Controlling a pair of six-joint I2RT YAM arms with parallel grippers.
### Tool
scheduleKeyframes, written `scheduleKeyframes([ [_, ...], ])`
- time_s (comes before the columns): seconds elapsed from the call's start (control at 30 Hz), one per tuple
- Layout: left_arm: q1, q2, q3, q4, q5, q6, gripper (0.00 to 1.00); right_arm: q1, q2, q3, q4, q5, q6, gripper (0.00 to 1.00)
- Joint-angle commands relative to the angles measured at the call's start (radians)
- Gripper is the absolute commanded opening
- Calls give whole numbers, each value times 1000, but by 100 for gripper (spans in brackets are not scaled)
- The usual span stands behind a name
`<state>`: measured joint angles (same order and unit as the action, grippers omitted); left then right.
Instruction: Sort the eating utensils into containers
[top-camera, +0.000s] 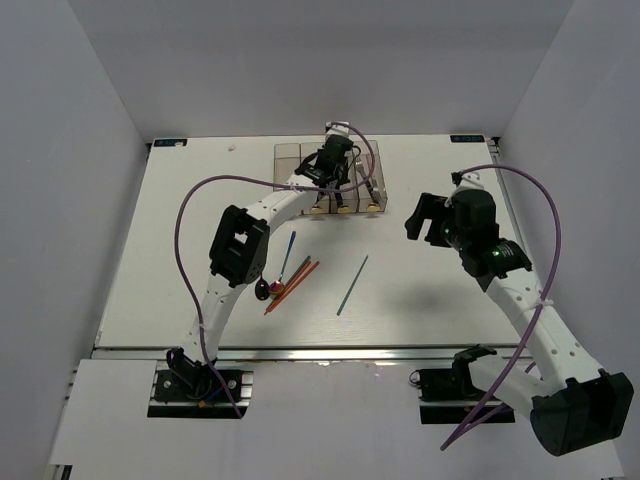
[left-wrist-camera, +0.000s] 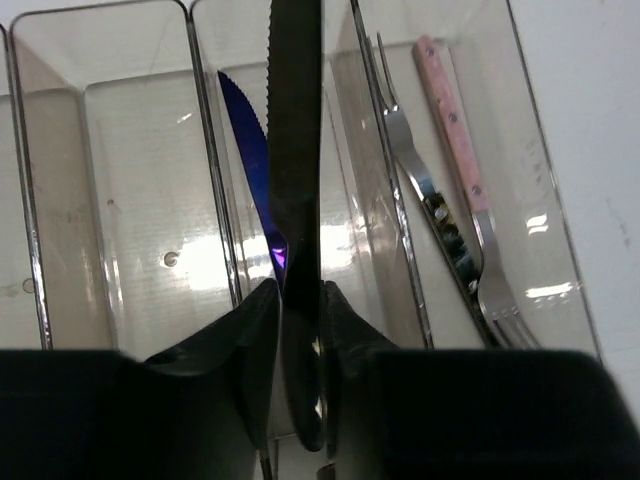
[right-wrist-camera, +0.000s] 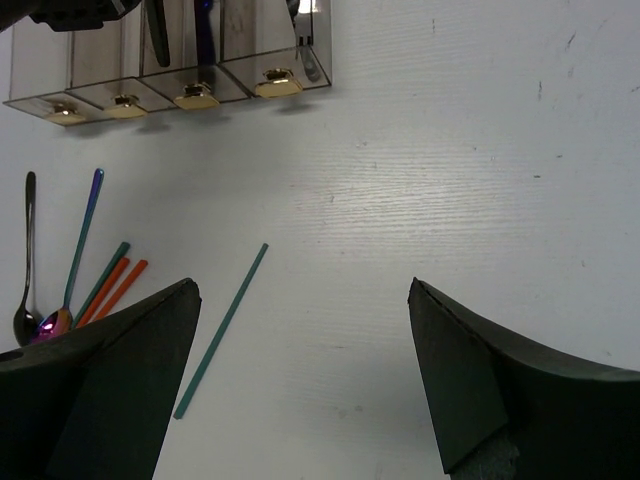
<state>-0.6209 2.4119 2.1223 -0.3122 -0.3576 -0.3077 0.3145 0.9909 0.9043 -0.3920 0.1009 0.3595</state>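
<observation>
Your left gripper (left-wrist-camera: 297, 295) is clamped on a black serrated knife (left-wrist-camera: 294, 150), its blade over the 12 o'clock bins (left-wrist-camera: 130, 250) and lined up with the blue knife (left-wrist-camera: 250, 170), likely so like joins like. Your right gripper (right-wrist-camera: 300, 290) hangs spread wide at 3 o'clock.

White, faintly wood-grained bench (top-camera: 200, 180), boxed in by plain pale grey walls (top-camera: 60, 200) on three sides; soft, even light.
</observation>
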Motion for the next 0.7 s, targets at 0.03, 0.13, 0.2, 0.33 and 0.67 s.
scheduleKeyframes([
  [0.03, 1, -66, -36, 32, 8, -16, 41, -3, 8, -5, 31, -6, -2, 89],
  [0.13, 1, -114, -45, 35, 34, -30, 66, -3, 8, 4, 33, -3, -4, 89],
  [0.2, 1, -157, -61, 47, 51, -39, 81, -3, 15, 18, 25, -1, -5, 89],
  [0.33, -10, -308, -93, 15, 81, -45, 98, -3, 14, 36, 2, 13, -10, 89],
  [0.67, -310, -525, -548, -251, 61, -106, 95, -3, -55, 51, -67, 20, -8, 89],
])
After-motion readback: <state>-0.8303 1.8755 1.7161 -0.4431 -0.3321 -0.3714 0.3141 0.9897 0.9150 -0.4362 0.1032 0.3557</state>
